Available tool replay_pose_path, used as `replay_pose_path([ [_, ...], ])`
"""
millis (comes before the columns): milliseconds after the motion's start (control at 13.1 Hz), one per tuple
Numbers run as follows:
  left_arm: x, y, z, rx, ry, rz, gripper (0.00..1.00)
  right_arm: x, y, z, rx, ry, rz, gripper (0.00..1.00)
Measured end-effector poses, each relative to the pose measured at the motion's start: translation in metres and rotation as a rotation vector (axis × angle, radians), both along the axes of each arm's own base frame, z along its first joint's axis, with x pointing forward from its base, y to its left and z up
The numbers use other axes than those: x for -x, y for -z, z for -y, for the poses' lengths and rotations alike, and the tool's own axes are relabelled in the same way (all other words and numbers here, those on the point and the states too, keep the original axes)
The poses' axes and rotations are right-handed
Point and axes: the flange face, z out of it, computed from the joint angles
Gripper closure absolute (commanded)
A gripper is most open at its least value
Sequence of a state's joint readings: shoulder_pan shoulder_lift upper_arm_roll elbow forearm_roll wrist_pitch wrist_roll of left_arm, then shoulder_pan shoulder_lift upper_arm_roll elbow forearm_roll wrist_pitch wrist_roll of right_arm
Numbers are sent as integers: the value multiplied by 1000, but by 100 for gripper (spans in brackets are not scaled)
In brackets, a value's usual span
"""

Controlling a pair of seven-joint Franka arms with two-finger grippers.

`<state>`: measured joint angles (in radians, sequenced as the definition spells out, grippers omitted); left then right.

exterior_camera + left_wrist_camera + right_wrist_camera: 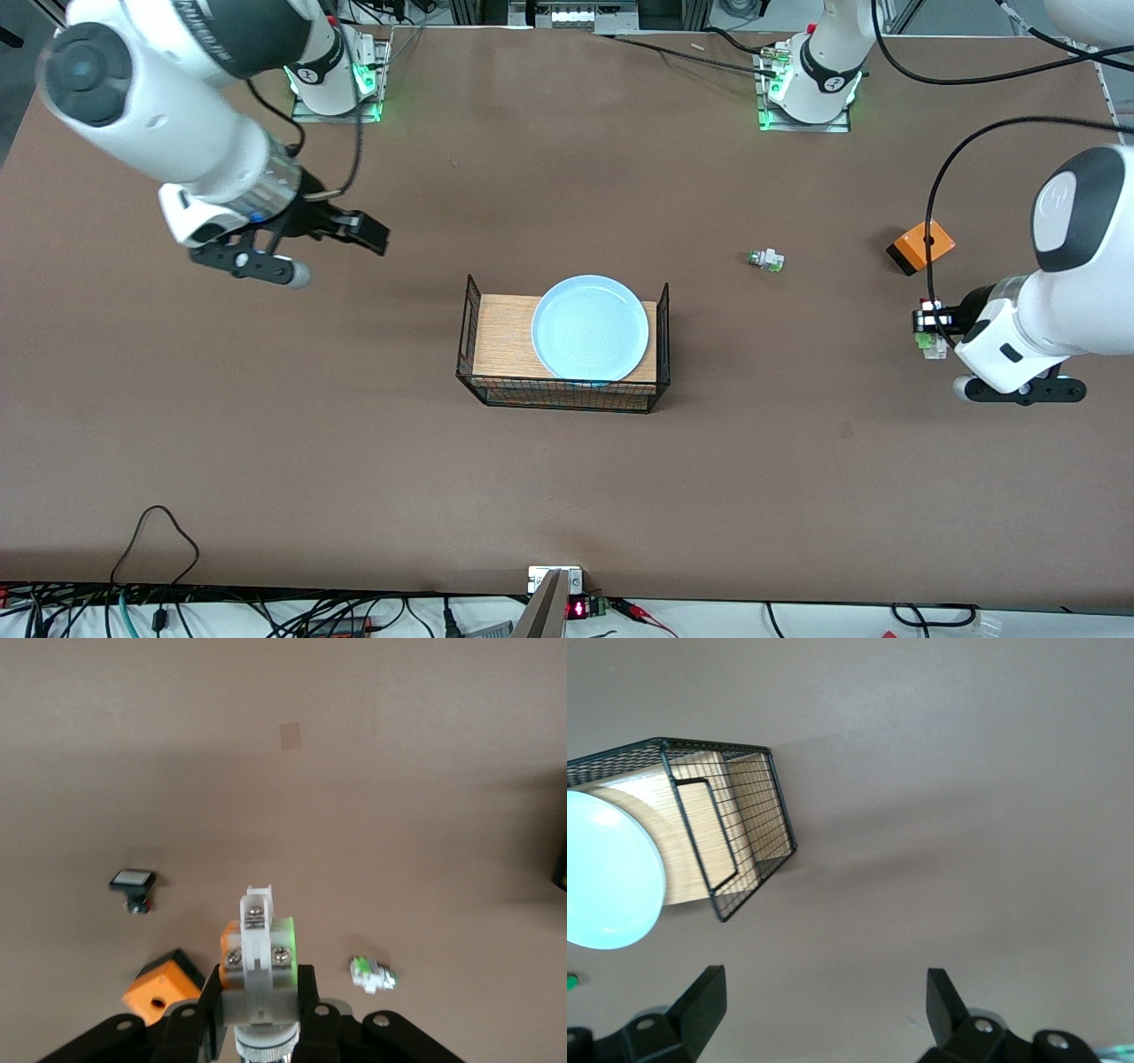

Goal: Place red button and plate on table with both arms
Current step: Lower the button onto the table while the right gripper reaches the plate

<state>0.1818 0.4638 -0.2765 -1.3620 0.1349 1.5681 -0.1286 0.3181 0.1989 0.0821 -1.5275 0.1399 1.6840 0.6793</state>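
Note:
My left gripper [930, 326] [259, 979] is shut on the red button [927, 321] [257, 930], a whitish switch with green and orange sides and a red end. It hangs over the table [797, 461] at the left arm's end, close to the orange block. The pale blue plate [590, 328] [602, 873] lies on the wood-topped wire rack [496, 341] [735, 833] mid-table. My right gripper [363, 232] [824, 988] is open and holds nothing, up over bare table toward the right arm's end, apart from the rack.
An orange block [921, 248] [159, 988] lies on the table near the left gripper. A white switch with a green end [766, 260] [372, 974] lies between the block and the rack. A black switch with a white cap [133, 880] sits nearby.

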Motion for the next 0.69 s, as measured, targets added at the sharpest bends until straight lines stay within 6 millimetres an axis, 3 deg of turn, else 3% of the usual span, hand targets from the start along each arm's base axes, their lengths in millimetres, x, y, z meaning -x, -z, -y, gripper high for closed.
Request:
replay_pose_path([
  [306,29,89,-16,43,25,-20,100,11,14,-54,26,41,32,0],
  [536,46,131,-43,84,71,-8,100,25,27,-101,29,121,48,0],
  [690,56,159,-48,89,88,18,100,30,39,-122,25,136,52,0],
])
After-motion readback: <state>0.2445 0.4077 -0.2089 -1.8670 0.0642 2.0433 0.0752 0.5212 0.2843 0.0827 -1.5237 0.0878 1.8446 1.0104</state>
